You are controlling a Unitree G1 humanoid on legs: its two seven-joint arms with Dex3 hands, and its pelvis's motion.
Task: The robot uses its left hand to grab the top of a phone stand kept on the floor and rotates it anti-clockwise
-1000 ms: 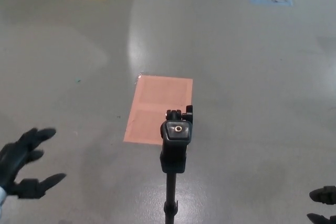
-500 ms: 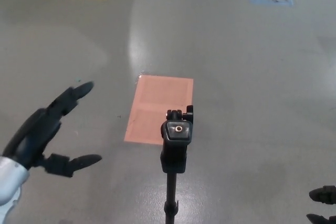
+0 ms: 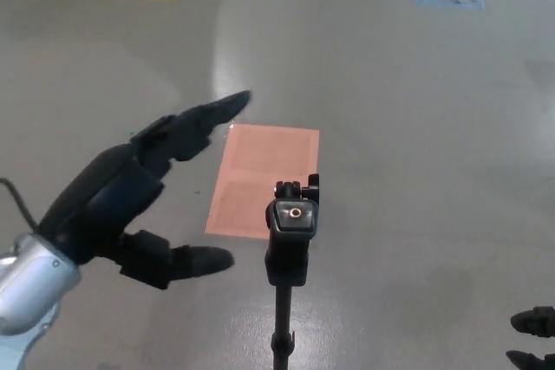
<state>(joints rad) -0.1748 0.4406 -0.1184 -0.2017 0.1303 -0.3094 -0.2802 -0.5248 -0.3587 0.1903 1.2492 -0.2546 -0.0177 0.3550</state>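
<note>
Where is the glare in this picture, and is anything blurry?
Head view: a pale streak of glare runs down the grey floor above the orange patch; the phone stand looks sharp, and the left hand is slightly soft at its edges.

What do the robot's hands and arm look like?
The left hand is black, with a thumb and two thick, jointed fingers ending in tapered tips. Its wrist is a shiny silver-grey shell, with a thin black cable looping beside it. Of the right hand only black fingertips show at the picture's corner.
</note>
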